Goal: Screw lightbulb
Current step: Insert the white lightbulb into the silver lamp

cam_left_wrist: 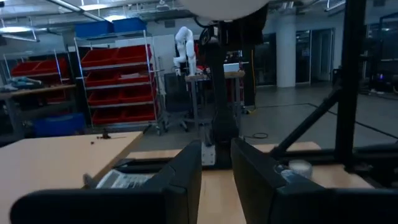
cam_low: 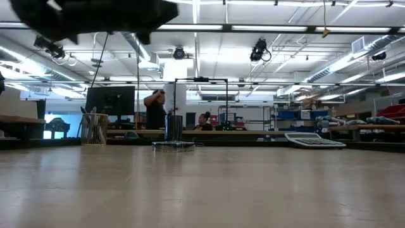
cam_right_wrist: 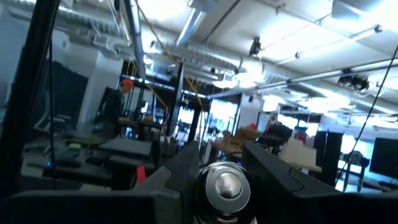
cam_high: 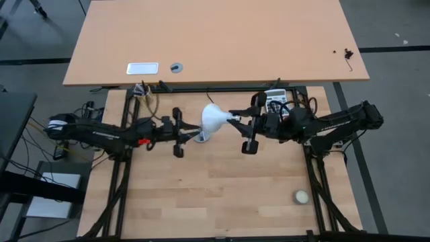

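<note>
White cone-shaped lightbulb (cam_high: 213,119): its grey metal screw base (cam_right_wrist: 224,185) is partly hidden between the right gripper's (cam_high: 236,120) dark fingers. In the left wrist view, the bulb's dome is cut off at twelve o'clock.

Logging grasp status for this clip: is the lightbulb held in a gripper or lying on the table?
Held. The right gripper clamps the lightbulb by its metal base, seen between the fingers in its wrist view; the dome points toward the left gripper.

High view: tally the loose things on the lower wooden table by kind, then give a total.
Calculator: 1
Socket disc: 1
Small cream tape roll: 1
Pen holder: 1
Total: 4
</note>
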Robot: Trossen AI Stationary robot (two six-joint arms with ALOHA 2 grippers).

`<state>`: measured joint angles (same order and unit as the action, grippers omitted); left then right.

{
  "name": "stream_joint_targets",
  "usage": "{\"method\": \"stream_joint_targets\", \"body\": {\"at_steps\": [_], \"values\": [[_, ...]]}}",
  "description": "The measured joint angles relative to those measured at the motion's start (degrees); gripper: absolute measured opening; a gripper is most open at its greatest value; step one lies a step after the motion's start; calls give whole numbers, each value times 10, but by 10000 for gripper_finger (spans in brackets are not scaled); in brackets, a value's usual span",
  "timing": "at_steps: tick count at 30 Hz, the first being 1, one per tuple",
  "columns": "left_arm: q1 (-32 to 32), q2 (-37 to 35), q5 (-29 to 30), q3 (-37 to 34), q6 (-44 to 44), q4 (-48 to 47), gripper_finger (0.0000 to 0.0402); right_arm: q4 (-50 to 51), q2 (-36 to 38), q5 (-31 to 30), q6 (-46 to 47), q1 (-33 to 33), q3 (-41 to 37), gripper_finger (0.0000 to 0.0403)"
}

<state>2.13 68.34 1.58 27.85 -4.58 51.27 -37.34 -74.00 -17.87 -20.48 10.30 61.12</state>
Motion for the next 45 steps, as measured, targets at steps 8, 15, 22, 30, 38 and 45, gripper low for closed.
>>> {"method": "stream_joint_targets", "body": {"at_steps": [8,15,22,30,38,45], "values": [[-18,197,-70,164,2,99,94,-7,0,2,-3,-3,0,122],[-26,235,-71,187,2,213,94,8,0,0,-3,1,0,122],[-26,209,-72,160,3,270,94,22,1,-7,-5,12,-2,122],[-26,200,-70,148,2,304,94,72,1,-18,25,18,-5,121],[-25,199,-69,149,1,309,94,160,0,-17,95,16,-7,113],[-25,199,-68,149,1,306,94,177,1,-17,105,16,-6,99]]}}
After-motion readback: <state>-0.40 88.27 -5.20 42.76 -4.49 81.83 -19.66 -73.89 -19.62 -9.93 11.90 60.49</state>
